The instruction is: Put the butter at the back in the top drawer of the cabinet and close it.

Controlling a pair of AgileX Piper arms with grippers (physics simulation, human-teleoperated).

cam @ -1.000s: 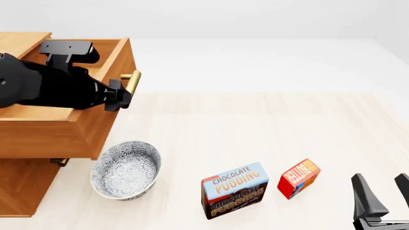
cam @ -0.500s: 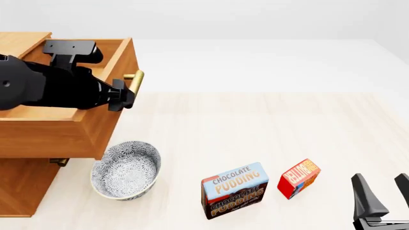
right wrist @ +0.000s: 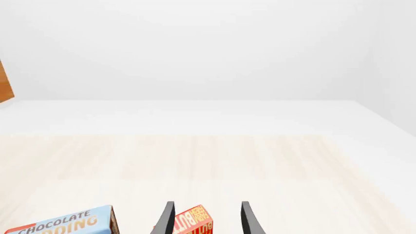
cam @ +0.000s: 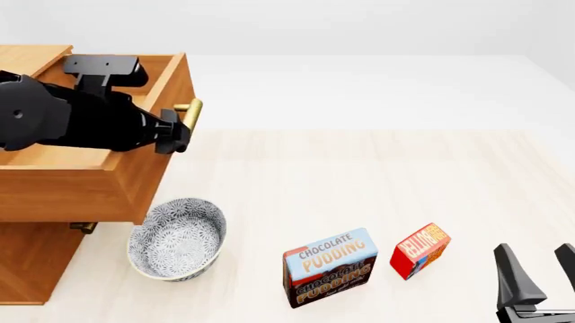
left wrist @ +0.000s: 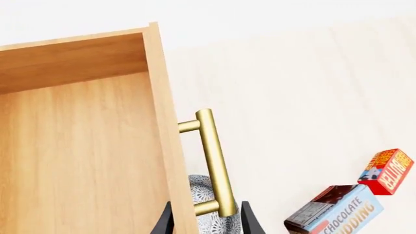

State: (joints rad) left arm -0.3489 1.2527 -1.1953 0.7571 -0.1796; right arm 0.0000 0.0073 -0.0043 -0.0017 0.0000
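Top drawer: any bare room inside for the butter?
Top drawer: the visible floor is bare wood up to the back wall. Crowded at the brass handle, where the left pincer straddles it, patterned bowl below.

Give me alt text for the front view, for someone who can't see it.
The black left tool is at the brass bar handle of the pulled-out orange-brown wooden top drawer. On the pale table stand a patterned bowl, a chocolate pudding box and a small red-orange butter box, with the right tool open nearby.
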